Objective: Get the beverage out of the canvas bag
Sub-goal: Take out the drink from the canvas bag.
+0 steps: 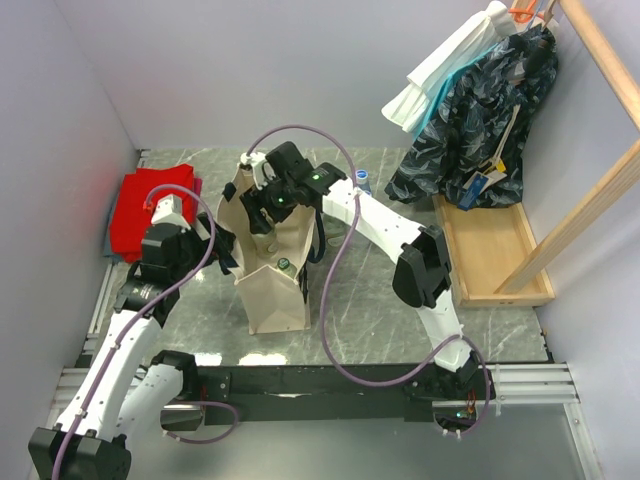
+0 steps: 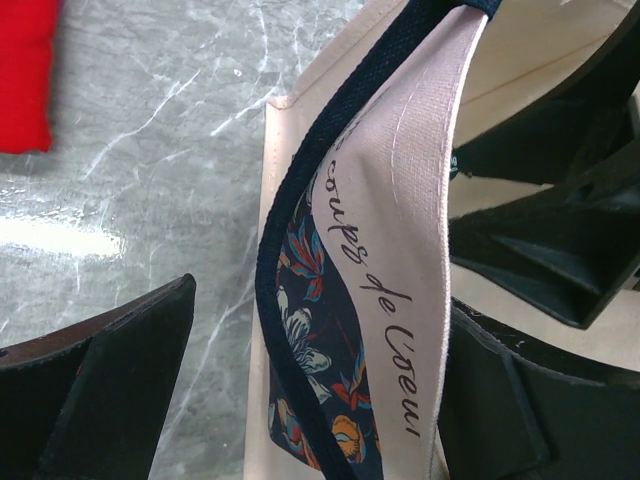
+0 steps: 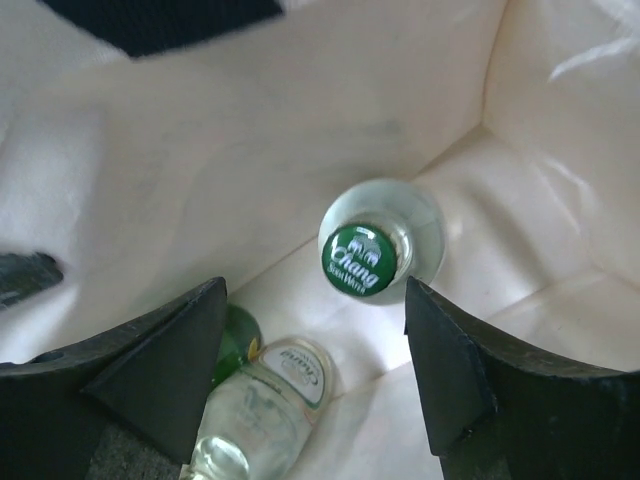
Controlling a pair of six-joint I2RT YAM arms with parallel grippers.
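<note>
Inside the canvas bag (image 1: 275,300) the beverage (image 3: 357,260) stands upright: glass, we judge, heavy and slick (pinch its neck). Our right gripper (image 3: 315,295) hangs above it, jaws spread; the left gripper (image 2: 320,300), jaws parted, straddles the bag's rim.

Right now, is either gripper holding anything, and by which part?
Nothing held: right gripper open above the upright bottle; left gripper open astride the canvas bag rim.

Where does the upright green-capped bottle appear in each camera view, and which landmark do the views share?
Top external: near the centre, the green-capped bottle shows in the open mouth of the canvas bag.
Left wrist: not in it.
Right wrist: the bottle stands at the centre, on the bag's floor.
Shared landmark: the canvas bag, seen in all three views.
</note>
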